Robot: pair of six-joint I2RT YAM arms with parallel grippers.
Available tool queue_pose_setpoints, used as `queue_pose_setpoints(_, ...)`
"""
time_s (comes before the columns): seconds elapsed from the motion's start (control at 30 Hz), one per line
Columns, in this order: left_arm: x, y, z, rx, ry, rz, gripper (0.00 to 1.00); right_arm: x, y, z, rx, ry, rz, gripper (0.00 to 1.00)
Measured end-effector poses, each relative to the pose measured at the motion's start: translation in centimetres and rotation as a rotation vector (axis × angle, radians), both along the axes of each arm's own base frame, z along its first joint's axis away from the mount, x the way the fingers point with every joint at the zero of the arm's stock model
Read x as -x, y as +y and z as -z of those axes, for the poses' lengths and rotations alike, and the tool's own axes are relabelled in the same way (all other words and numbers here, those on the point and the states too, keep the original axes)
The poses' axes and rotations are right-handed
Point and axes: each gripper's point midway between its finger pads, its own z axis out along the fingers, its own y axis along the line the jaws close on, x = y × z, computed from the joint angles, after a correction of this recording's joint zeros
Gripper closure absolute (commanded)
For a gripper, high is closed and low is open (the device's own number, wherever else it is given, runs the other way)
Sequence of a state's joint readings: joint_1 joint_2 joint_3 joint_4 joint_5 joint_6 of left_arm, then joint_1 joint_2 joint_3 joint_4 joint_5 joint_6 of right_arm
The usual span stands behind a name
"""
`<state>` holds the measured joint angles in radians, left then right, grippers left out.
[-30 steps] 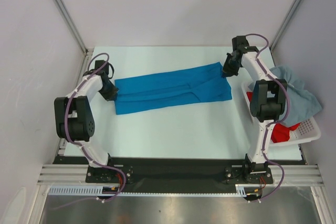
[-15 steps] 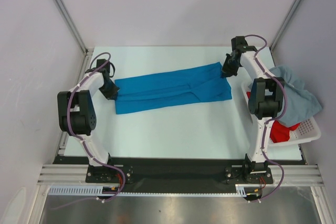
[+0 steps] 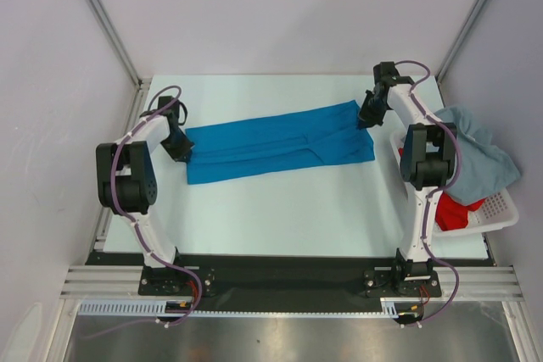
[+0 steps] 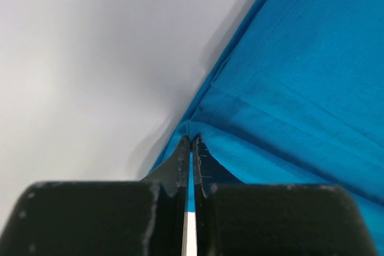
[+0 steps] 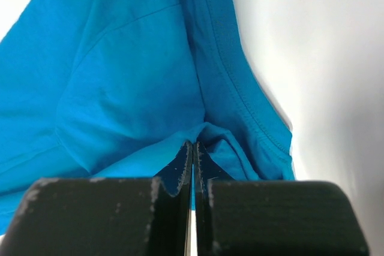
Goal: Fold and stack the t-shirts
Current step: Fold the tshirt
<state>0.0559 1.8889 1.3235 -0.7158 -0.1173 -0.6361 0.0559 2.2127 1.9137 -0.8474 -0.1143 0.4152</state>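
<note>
Pinching bright blue t-shirt point(image 3: 280, 146), opposite ends: left tool point(image 4: 191, 142), right tool point(image 5: 193, 145), both clamped.

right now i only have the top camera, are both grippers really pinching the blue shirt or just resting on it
Observer: The left wrist view shows the left gripper shut on a small raised fold of the blue t-shirt, right at its edge beside the bare table.
Operator: and the right one
Observer: The right wrist view shows the right gripper shut too, with cloth bunched up into its tips.
Operator: near a seam or plain cloth
Observer: A stitched hem runs just past its tips, on the right of that view, along the shirt's edge.
</note>
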Motion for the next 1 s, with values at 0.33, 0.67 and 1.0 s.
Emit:
queue_pose_setpoints(0.33, -0.2, -0.1, -0.1, 0.006, -0.006, 0.012, 0.98, 0.0, -0.1, 0.2, -0.001, 0.003, 0.005, 1.00)
queue_pose_setpoints(0.67, -0.3, 0.0, 0.0, -0.001, -0.004, 0.036, 0.60, -0.5, -0.7, 0.8, 0.004, 0.012, 0.028, 0.71)
queue_pose_setpoints(1.0, -0.9, 0.6, -7.3, -0.079, -0.178, 0.110, 0.36, -1.3, -2.3, -2.4, 0.140, -0.035, 0.021, 0.43)
